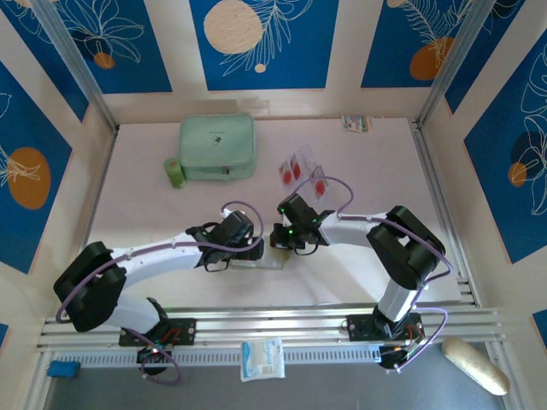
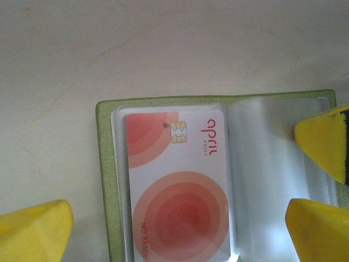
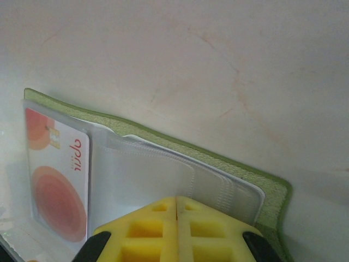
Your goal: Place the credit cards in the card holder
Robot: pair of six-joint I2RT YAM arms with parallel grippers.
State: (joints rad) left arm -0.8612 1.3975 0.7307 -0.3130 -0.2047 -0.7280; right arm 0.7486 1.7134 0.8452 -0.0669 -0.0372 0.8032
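One pocketed credit card (image 2: 177,185) lies inside the spread left gripper (image 2: 178,221); pressed-together right gripper (image 3: 177,203) atop card holder (image 3: 272,191).

The left arm (image 1: 128,256) rises from its base at the near left with its elbow swung out to the left, and its forearm reaches rightward toward the middle. The left gripper (image 1: 256,249) points down with its jaws spread wide; in its wrist view the yellow fingers (image 2: 35,232) stand far apart at the lower corners. The right arm (image 1: 402,256) folds at a high elbow on the right and stretches its forearm leftward. The right gripper (image 1: 280,237) is closed, its two yellow fingers (image 3: 152,224) pressed together with just a seam between them. The two grippers sit just beside each other, tip toward tip.
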